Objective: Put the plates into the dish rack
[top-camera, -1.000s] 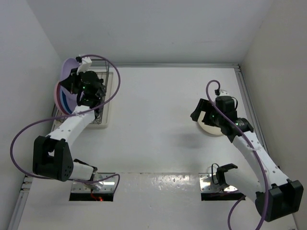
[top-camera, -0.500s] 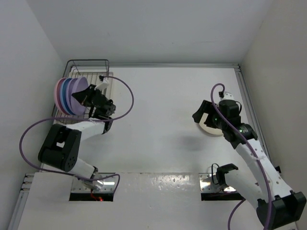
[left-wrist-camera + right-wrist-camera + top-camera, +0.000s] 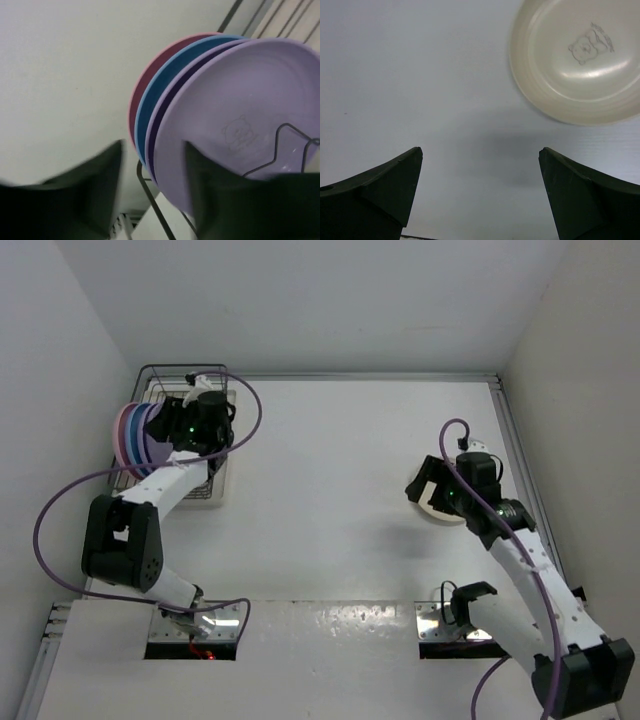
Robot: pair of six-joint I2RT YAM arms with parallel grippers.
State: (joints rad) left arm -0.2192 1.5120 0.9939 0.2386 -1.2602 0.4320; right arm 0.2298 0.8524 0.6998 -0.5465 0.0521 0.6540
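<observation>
Having come down lower, the left arm now reaches over the dish rack (image 3: 182,367) at the far left corner, and the left hand (image 3: 154,150) has gone from clamped to partly parted. The lavender plate (image 3: 250,115) it carried stands on edge between the rack wires, leaning against a dark purple plate (image 3: 159,125), a blue plate (image 3: 150,95) and a pink plate (image 3: 136,105). The plate rims show in the gap between the fingers, and nothing looks pinched, so this plate seems delivered and the arm free to back out.

The right hand (image 3: 480,150) has crept slightly toward the near edge and hovers with its fingers spread wide and nothing in them, just beside the cream plate (image 3: 575,60), which lies flat on the surface at the right, well apart from the rack. That one looks like the last plate left to load.
</observation>
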